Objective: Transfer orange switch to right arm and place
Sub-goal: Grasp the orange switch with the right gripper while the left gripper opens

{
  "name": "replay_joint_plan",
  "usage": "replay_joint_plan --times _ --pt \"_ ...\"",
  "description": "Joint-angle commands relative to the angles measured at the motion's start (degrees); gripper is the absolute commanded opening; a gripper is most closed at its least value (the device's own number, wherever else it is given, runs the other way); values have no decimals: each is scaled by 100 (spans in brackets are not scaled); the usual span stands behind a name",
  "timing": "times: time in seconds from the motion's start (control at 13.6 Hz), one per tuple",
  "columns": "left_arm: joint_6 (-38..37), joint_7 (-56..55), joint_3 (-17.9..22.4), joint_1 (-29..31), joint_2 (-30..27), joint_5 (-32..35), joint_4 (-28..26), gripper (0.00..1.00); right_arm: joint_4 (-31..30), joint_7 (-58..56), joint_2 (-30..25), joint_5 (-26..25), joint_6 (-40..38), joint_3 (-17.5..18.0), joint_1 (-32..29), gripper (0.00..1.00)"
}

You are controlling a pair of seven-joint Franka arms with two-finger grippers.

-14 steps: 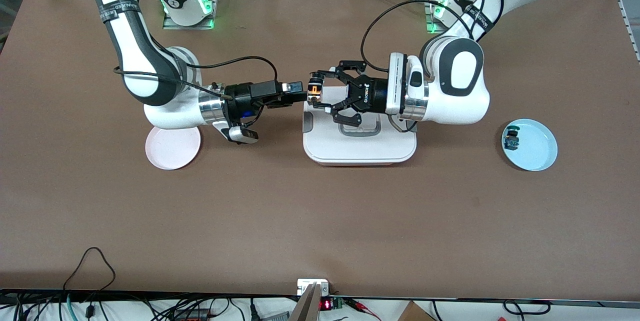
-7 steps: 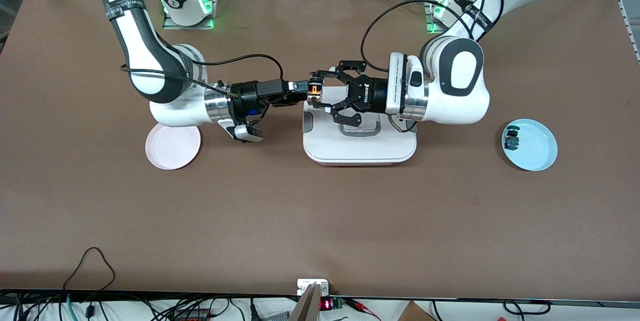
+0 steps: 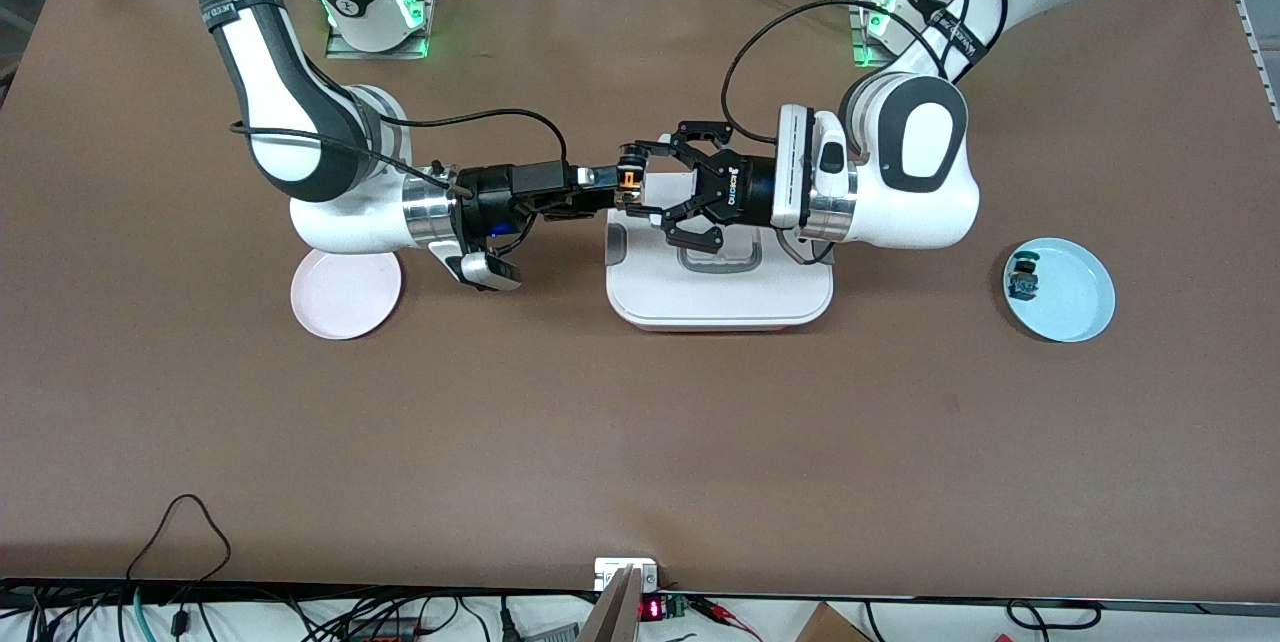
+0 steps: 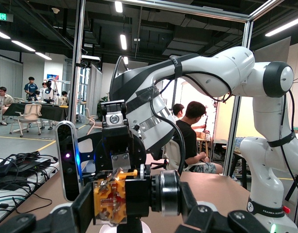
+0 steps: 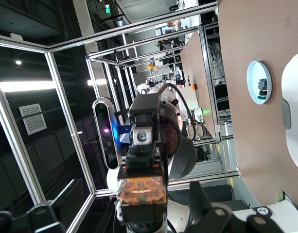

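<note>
In the front view the left gripper [image 3: 634,192], a wide black linkage claw, is clamped on the orange switch [image 3: 627,179], holding it in the air over the edge of the white lidded container [image 3: 718,294] at mid-table. The switch looks like a tiny black block with a bright orange face. The right gripper [image 3: 603,188] reaches in from the right arm's end, its slim fingers on either side of the switch, open and not yet pressing it. A pink plate [image 3: 345,294] lies under the right arm's wrist, and a blue plate [image 3: 1070,297] with a small blue-green switch [image 3: 1023,279] sits toward the left arm's end.

In the left wrist view the orange switch [image 4: 111,200] shows a translucent amber body with metal contacts inside, pinched between the claw's black pads.

In the right wrist view the orange switch [image 5: 141,191] appears as a glowing orange block framed in black, with the right gripper's fingers [image 5: 211,209] apart around it.
</note>
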Motion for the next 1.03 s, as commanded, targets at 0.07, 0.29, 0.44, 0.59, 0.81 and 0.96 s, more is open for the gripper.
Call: replay_joint_plan --times 0.07,0.29,0.44,0.59,0.81,0.96 --pt "-77 194 -59 101 -121 -194 -140 2 24 -71 -35 89 175 -26 92 87" --pt "-77 194 -59 101 -130 -185 -132 2 24 -150 -35 36 175 -26 136 63" --pt "-77 185 -59 109 -130 -185 -132 3 16 -308 -35 71 201 -26 154 21" --pt "-77 194 -59 109 -130 -194 -132 3 16 -326 -35 62 201 -26 145 0" --pt "-77 194 -59 135 -130 -185 -132 4 7 -326 -35 62 201 -26 154 0" --pt "-77 194 -59 136 -130 -185 -132 9 7 -326 -35 71 201 -26 154 0"
